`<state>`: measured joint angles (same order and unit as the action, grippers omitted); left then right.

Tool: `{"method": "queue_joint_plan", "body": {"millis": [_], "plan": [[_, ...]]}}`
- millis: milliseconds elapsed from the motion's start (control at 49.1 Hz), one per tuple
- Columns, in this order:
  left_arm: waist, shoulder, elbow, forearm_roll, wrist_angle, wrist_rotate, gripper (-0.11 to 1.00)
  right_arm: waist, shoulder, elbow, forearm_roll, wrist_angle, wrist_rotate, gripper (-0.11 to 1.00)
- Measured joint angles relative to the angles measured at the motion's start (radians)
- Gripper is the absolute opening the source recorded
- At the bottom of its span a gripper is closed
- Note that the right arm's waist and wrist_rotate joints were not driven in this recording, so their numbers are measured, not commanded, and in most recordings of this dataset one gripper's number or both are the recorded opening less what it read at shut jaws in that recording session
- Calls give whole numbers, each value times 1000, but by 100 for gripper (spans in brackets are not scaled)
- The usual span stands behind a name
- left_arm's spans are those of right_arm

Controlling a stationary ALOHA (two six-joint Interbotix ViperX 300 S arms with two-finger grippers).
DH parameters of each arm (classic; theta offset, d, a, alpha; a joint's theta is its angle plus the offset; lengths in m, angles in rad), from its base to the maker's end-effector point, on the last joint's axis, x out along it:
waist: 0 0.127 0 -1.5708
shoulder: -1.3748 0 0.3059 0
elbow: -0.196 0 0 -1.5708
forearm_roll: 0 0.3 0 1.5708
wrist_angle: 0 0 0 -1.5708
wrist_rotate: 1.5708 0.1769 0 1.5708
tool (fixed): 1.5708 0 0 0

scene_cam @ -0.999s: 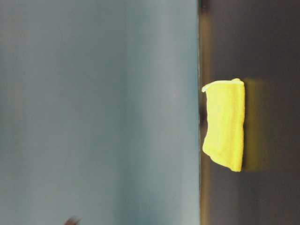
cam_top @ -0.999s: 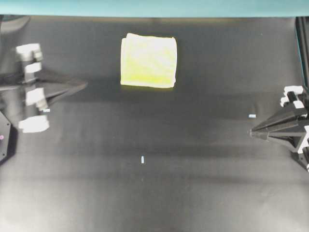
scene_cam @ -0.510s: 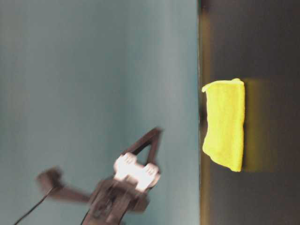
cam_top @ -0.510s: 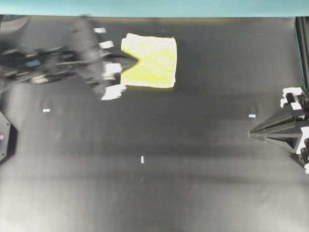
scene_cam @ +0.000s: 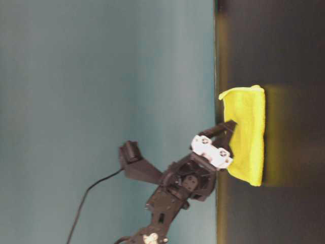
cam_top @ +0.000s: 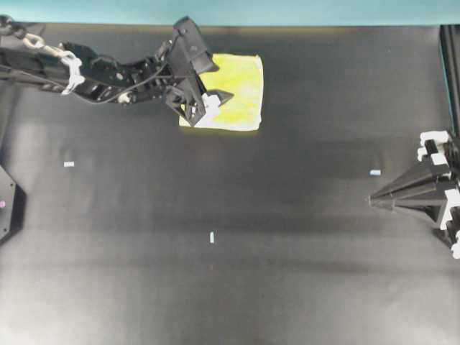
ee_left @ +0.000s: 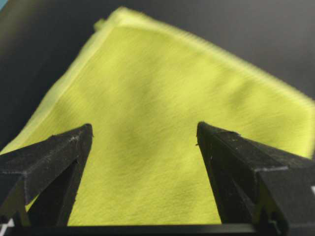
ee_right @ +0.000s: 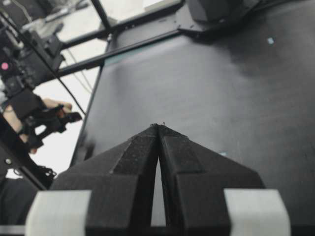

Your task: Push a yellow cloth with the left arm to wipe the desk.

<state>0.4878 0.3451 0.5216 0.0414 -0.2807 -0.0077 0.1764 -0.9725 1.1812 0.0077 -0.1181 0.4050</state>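
Yellow cloth (cam_top: 233, 90): overhead view, folded square lying flat on desk (cam_top: 237, 287) near far edge, by the teal strip (cam_top: 230, 11), a bit left of centre.
Around it: small white marks (cam_top: 213, 237) on desk, well apart from cloth; nothing betw. cloth and rest of desk.
Left arm (cam_top: 93, 68): reaches in from far-left corner; left gripper (cam_top: 213, 81) over cloth's left part, covering its left edge.
Right gripper (cam_top: 374, 200): at right edge of desk, well apart from cloth.
Table-level view: cloth (scene_cam: 249, 132) at desk's edge line; left gripper (scene_cam: 226, 137) at cloth's near side, contact can't tell.
Left wrist view: left gripper (ee_left: 142, 135) fingers spread wide, nothing betw. them; cloth (ee_left: 162, 108) fills the gap below.
Right wrist view: right gripper (ee_right: 158, 125) fingers pressed together, holding nothing, above bare desk (ee_right: 221, 88).
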Motion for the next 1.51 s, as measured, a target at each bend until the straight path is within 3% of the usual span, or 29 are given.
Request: {"method": "queue_joint_plan", "body": {"millis": [285, 693, 1182, 1508], "plan": [[3, 15, 14, 0, 5, 2, 83, 2, 0, 0, 2, 2, -2, 0], [-23, -43, 172, 0, -23, -3, 83, 0, 0, 3, 2, 0, -2, 0], [-209, -222, 413, 0, -23, -8, 83, 2, 0, 5, 2, 0, 0, 0], [-396, -337, 571, -2, -25, -44, 83, 2, 0, 5, 5, -3, -2, 0]]}}
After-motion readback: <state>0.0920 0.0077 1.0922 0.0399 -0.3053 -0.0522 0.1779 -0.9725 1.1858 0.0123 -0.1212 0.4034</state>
